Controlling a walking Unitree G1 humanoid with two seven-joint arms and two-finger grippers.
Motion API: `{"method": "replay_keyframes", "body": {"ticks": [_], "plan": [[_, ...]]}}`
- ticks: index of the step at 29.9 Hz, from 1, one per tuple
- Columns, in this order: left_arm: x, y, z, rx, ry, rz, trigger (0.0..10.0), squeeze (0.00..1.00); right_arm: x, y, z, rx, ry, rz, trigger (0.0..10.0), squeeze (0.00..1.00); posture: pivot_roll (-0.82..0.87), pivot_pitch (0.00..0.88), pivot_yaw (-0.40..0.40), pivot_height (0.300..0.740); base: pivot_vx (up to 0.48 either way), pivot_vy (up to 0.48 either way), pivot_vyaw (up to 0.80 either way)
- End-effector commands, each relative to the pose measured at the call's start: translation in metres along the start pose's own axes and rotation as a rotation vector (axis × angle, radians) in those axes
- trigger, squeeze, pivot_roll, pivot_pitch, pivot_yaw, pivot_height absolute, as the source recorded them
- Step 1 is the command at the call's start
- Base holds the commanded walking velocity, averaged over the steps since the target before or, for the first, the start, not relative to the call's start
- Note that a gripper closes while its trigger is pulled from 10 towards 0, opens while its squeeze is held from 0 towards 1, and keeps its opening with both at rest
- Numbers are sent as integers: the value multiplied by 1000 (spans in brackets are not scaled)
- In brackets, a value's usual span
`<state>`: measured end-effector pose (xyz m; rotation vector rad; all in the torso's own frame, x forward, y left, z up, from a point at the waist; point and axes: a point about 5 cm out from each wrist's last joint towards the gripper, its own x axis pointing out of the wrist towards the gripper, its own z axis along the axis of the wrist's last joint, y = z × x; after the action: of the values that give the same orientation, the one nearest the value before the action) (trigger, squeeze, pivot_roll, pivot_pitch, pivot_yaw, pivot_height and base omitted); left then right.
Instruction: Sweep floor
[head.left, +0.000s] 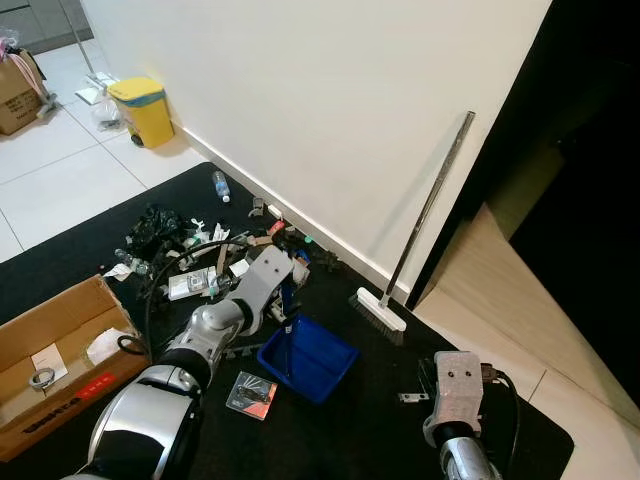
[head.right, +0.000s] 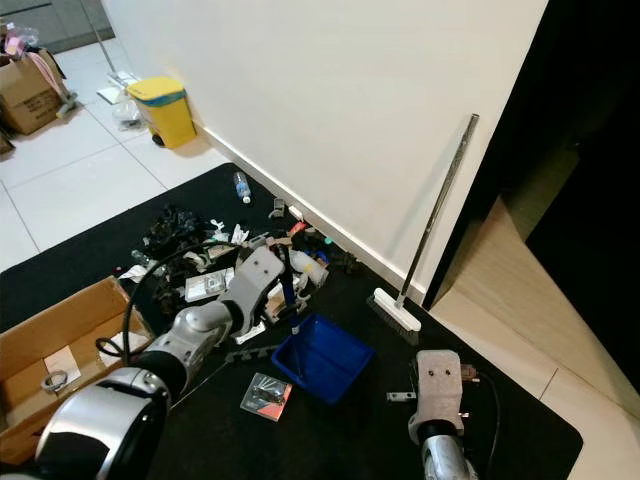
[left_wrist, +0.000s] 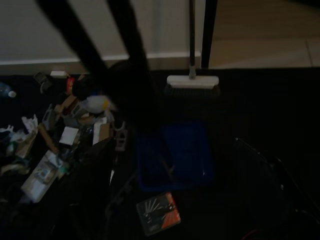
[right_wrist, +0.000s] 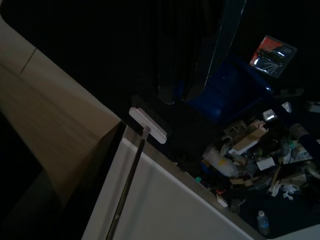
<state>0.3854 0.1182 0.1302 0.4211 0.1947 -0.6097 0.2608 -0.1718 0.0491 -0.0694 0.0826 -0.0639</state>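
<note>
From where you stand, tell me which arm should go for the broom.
Right, probably. The broom leans on the wall to the robot's right, its head on the black mat. The right claw is nearer it, with bare mat between. The left claw reaches over the blue dustpan by the litter pile.

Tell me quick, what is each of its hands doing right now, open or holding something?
Left hand: open, near the upright handle of the blue dustpan.
Right hand: low near the dustpan and broom; open or shut cannot be told.
</note>
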Motion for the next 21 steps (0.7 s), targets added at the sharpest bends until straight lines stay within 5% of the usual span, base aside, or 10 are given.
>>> {"method": "replay_keyframes", "body": {"ticks": [1,8,13,21], "plan": [[3,-5,0,-21,3,18,10000,0,-6,-3,-8,-7,42,-5,10000,0,-172,326,18,740,0,0,0],[7,-2,7,-19,-8,135,10000,0,-7,-2,-6,-9,44,-7,10000,0,-174,328,19,740,0,0,0],[11,-13,12,-140,-54,38,10000,0,-8,-3,-5,-9,45,-11,10000,0,-179,329,20,740,0,0,0],[12,-25,9,-119,-42,-77,10000,0,-10,-5,-6,-12,52,-13,10000,0,-179,328,16,740,0,0,0]]}}
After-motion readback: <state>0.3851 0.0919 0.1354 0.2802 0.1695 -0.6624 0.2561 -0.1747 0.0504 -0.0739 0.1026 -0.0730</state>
